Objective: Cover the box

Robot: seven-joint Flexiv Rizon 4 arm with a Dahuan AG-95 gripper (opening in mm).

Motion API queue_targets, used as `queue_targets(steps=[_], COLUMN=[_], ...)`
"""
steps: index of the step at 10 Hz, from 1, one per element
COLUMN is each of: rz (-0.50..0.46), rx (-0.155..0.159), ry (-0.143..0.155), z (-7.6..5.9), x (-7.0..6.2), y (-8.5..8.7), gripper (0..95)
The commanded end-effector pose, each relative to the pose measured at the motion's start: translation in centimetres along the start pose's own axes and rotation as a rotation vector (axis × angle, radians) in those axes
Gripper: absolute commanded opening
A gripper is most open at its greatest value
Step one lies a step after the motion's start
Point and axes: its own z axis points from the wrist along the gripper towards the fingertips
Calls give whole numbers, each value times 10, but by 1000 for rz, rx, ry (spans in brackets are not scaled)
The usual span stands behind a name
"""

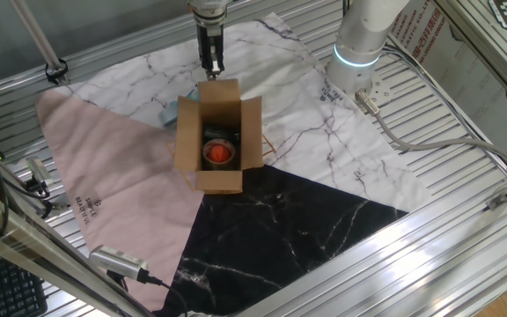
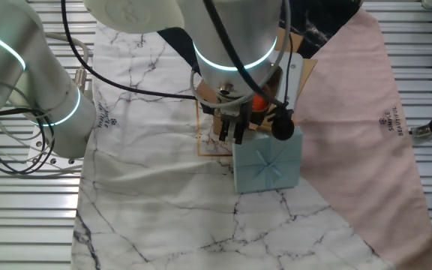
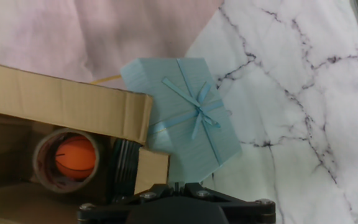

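Black gripper hangs over the far flap at upper centre; its fingers are closed together. Cardboard box sits mid-frame, open. Push each flap inward gently, avoiding the blue gift box.

A robotics lab test bench: beneath the gripper a slatted aluminium table framed in extruded rails carries marble-print and pink cloths, with loose cables trailing beside the arm's base.
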Motion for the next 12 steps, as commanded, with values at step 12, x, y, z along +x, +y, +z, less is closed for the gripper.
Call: queue_targets(steps=[12], rz=[22], rx=[-4], ry=[-4], z=[0], x=[-4], y=[31], gripper=[0])
